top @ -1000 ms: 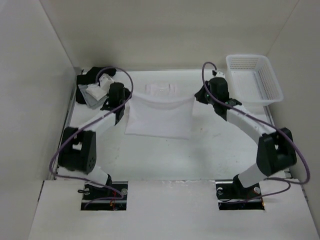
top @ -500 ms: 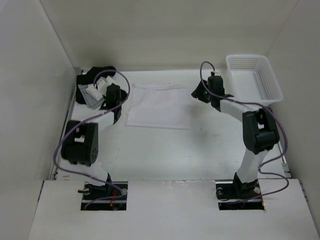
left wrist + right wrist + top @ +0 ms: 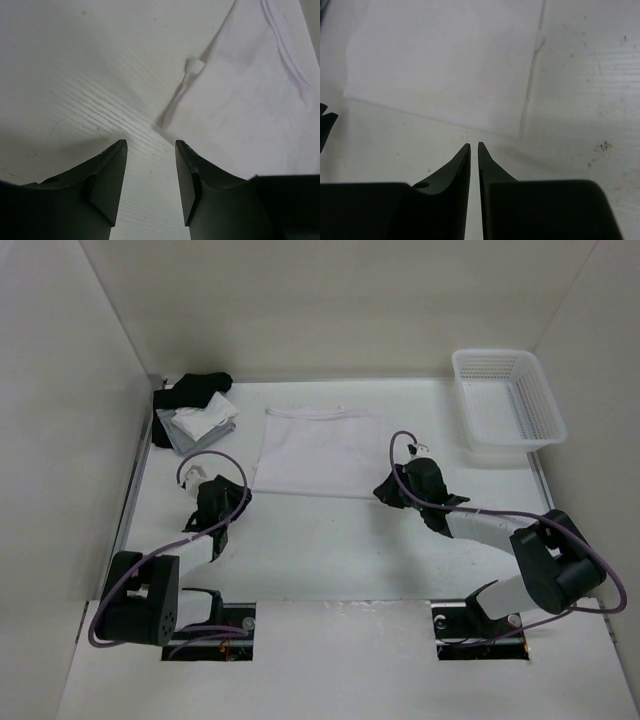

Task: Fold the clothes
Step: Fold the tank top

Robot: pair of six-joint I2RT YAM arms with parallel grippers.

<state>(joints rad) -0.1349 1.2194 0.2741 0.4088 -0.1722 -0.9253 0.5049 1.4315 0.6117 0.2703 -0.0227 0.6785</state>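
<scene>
Left gripper: jaws part open, empty; white top lies flat just ahead-right. Right gripper: narrow slit, empty, top's corner just ahead. Both probably lining up the next fold.

White table, scuffed; plain cream walls on three sides; even light.

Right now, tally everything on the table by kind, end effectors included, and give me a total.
White top: 1
Garment pile: 1
White mesh basket: 1
End effectors: 2 (left end effector, right end effector)
Total: 5
</scene>
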